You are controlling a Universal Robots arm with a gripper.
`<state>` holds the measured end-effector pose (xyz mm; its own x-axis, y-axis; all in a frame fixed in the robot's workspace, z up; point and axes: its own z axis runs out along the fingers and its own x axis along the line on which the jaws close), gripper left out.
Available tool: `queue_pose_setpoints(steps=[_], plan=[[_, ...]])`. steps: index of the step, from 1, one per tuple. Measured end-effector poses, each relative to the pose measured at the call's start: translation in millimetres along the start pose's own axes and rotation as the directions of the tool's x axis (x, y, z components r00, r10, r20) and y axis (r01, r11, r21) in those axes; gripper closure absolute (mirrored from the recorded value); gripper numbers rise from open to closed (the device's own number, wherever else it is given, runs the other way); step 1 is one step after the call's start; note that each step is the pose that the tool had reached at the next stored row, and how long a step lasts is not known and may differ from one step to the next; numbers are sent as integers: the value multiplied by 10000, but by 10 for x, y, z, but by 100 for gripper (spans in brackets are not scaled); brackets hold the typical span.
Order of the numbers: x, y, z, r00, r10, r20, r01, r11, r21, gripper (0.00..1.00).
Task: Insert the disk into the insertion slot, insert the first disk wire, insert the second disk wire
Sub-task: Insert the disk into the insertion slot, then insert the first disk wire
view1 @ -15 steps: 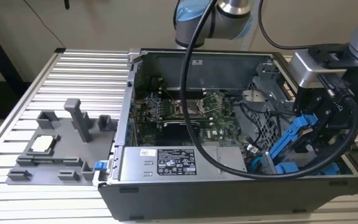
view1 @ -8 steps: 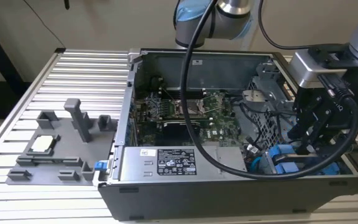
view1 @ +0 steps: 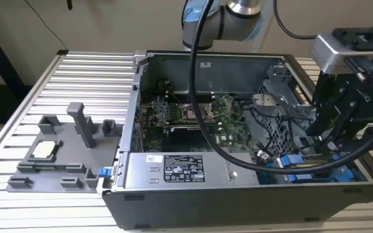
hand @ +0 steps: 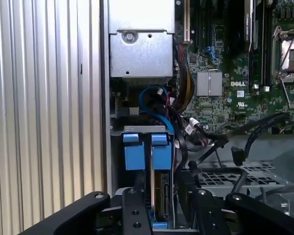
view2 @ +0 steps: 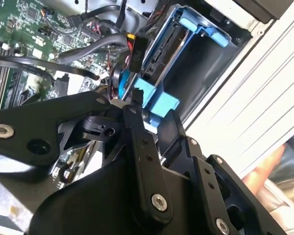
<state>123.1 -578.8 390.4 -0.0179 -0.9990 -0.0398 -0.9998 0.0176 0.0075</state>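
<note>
Tool (view1: 329,148) sits low at four o'clock of the case (view1: 238,204) in the exterior view, a black cable (view1: 203,97) crossing the motherboard (view1: 180,114), and the second wrist view shows what that hides: fingers (view2: 137,137) parted around the blue-framed disk (view2: 159,100), on edge in the slot (view2: 206,63) beside the ribbed counter (view2: 264,98).

The pincer (view1: 334,145) hangs low inside the open computer case (view1: 238,206), at the blue disk carrier (view1: 317,174).

The hand (view1: 329,143) points straight down, hanging low.
</note>
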Motion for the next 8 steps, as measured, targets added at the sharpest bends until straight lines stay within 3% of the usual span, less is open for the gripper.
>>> queue_pose_setpoints(steps=[2,3,8], plan=[[-2,-1,-43,10000,-2,0,2,10000,1,59],[-2,0,-42,10000,-4,14,4,10000,47,59],[-2,3,-43,9996,-65,262,41,9959,903,59]])
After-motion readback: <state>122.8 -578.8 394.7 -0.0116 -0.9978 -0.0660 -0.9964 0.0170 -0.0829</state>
